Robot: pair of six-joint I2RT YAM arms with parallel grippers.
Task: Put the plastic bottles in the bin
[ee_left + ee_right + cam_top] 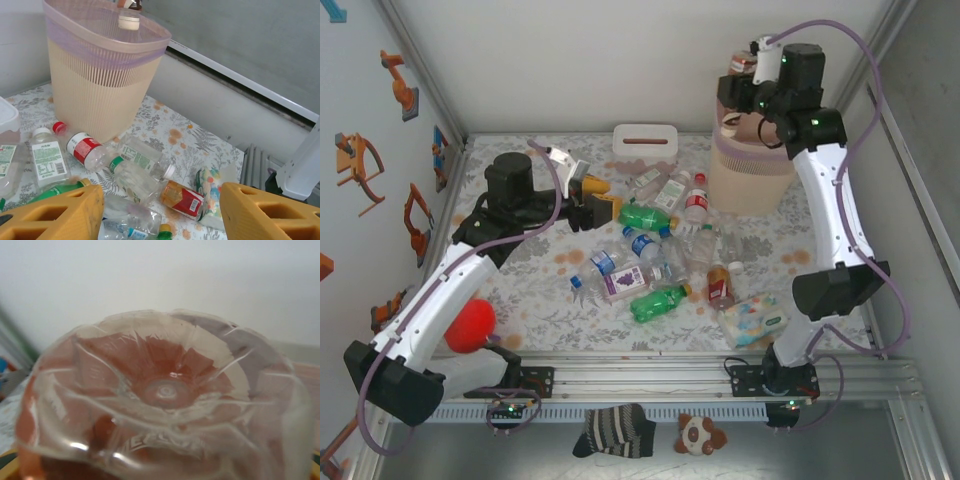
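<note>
Right gripper (744, 92): clenched on a brown-tinted bottle (165, 395), held cap-down above the bin (752, 185).
Bin contents: you cannot tell.
Left gripper (162, 215): released, empty, over the desk (535, 292).
Other plastic bottles (658, 303): lying on the desk beside the bin.

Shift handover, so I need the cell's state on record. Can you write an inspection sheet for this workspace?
Surface: floral cloth covering the table.
Job's things: plastic bottles lying loose mid-table; bin upright at far right.
Clutter: tissue box, wipes pack, red ball.
Grippers: left gripper open beside the bottles; right gripper shut on held bottle above the bin.
Cables: purple cables looped along both arms.
Surroundings: sock and plush toy below the front rail.
</note>
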